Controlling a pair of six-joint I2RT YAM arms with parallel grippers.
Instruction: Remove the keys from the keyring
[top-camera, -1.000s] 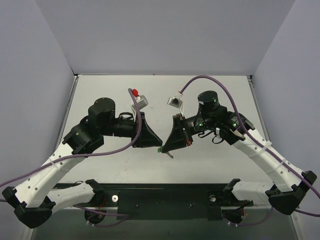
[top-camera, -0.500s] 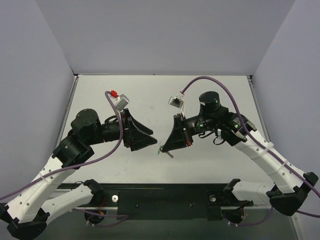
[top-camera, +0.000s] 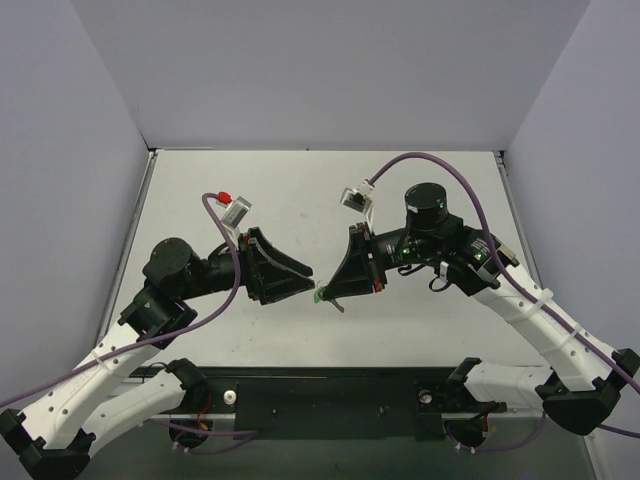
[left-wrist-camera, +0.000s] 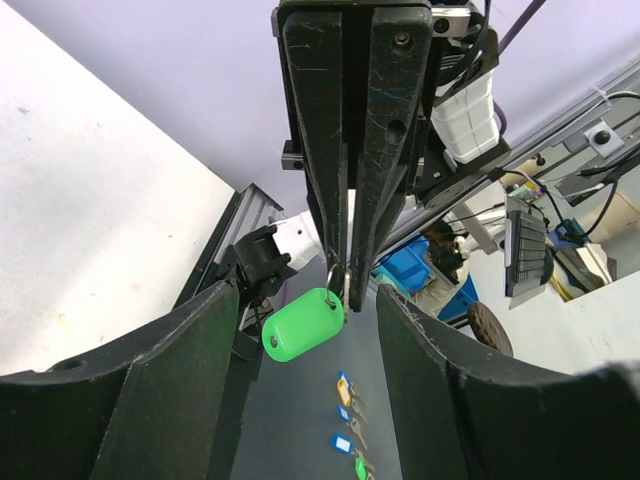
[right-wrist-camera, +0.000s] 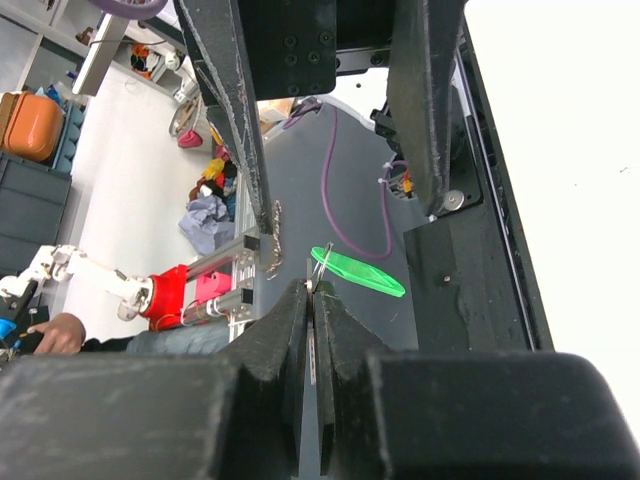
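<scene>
My right gripper (top-camera: 330, 294) is shut on the small silver-grey key (right-wrist-camera: 311, 330), held above the white table (top-camera: 300, 190). The key's blade shows edge-on between the right fingertips (right-wrist-camera: 297, 305). The small ring (right-wrist-camera: 318, 262) and the bright green oval tag (right-wrist-camera: 358, 272) hang from it. In the left wrist view the green tag (left-wrist-camera: 302, 323) dangles below the shut right fingers (left-wrist-camera: 318, 150). My left gripper (left-wrist-camera: 305, 300) is open, its two fingers either side of the tag without touching it. In the top view the left gripper (top-camera: 308, 274) sits just left of the tag (top-camera: 318, 296).
Purple cables loop over both arms. A black rail (top-camera: 330, 395) runs along the near table edge. Several spare tagged keys (left-wrist-camera: 345, 392) lie on a dark surface far below. Grey walls close the table's back and sides.
My left gripper has opened and turned, still pointing at the tag. The right gripper holds the key in nearly the same place.
</scene>
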